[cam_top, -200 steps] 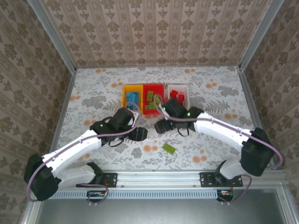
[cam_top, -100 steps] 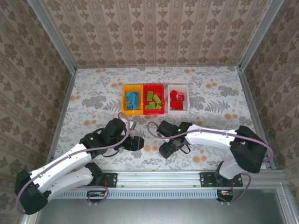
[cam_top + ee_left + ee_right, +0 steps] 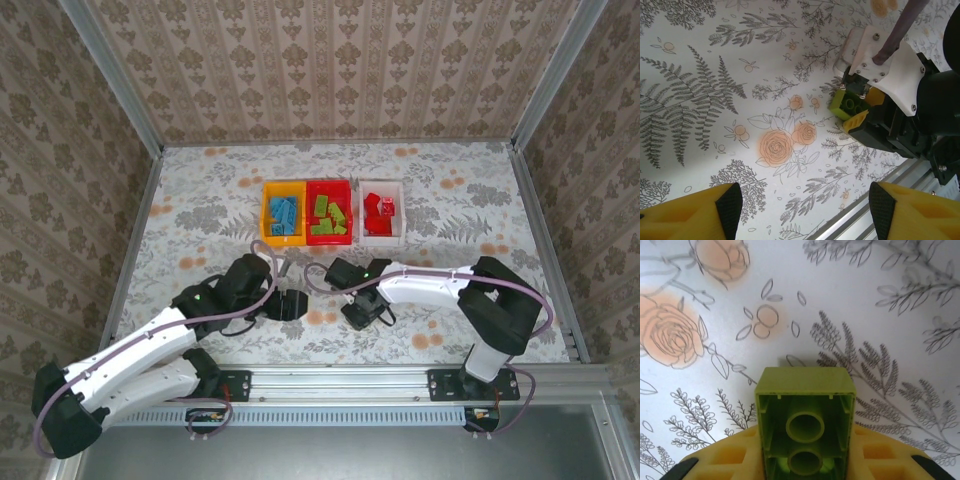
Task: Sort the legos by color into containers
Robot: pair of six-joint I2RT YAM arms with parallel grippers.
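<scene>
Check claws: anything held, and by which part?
Right claw pinches a green brick by its two opposite side walls. Left claw is open, holding nothing.

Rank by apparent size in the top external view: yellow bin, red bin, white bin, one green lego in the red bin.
Largest: yellow bin, red bin, white bin, alike, unranked.
Smallest: green lego.
</scene>
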